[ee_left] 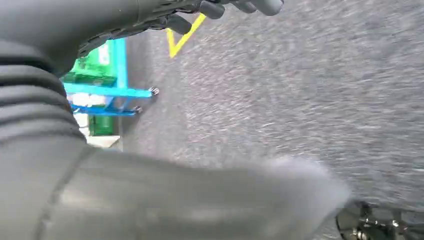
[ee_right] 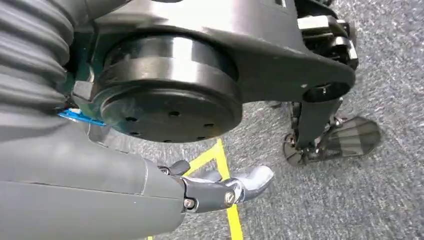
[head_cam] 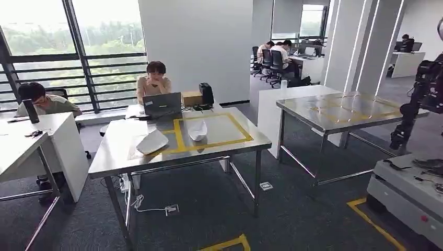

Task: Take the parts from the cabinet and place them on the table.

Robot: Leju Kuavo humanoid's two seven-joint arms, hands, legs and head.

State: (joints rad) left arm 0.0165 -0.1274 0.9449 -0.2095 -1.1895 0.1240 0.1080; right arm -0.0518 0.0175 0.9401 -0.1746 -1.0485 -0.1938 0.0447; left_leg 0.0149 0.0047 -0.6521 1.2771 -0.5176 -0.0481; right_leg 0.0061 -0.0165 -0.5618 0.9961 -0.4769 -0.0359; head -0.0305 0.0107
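From the head view, going left to right: a white desk [head_cam: 31, 137] with one seated person [head_cam: 39, 100] behind it, then the steel bench [head_cam: 177, 137] marked with one yellow tape rectangle [head_cam: 211, 130], which reads as the drop zone for the parts. Two white parts lie there: one larger shell [head_cam: 151, 141] just left of the tape's edge, and one smaller curved part [head_cam: 197, 130] inside the rectangle, so I judge that at least part of the job is done. A second person [head_cam: 154, 79] sits at the bench's far side behind one open laptop [head_cam: 162, 104]. Further right stands a second steel bench [head_cam: 345, 111], also taped in yellow, and at the right edge another robot [head_cam: 420, 102] on a wheeled base. No cabinet is identifiable in the head view. Both arms hang down, their wrist cameras facing the grey carpet with yellow floor tape. The left hand [ee_left: 235, 7] shows dark fingers at the picture's edge; whether they are curled or spread I cannot tell. The right hand [ee_right: 220, 189] has its fingers extended loosely and holds nothing.
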